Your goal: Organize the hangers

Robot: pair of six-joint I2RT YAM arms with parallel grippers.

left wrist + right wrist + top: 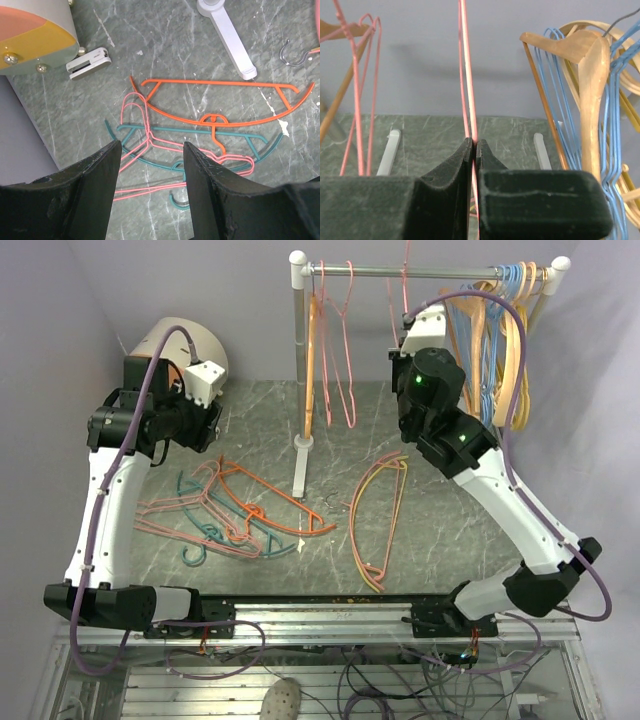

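A pile of thin hangers lies on the table at the left. In the left wrist view it shows an orange hanger, a teal one and pink ones. My left gripper hovers above this pile, open and empty. More yellow, pink and orange hangers lie mid-table. Pink hangers and a tan wooden one hang at the left end of the rack rod. My right gripper is raised at the rod, shut on a pink hanger's wire.
A bunch of light-blue and pale tan hangers hangs at the rod's right end, close to my right gripper. The rack post and its white foot stand beside the pile. A round drum and a small white object sit at the back left.
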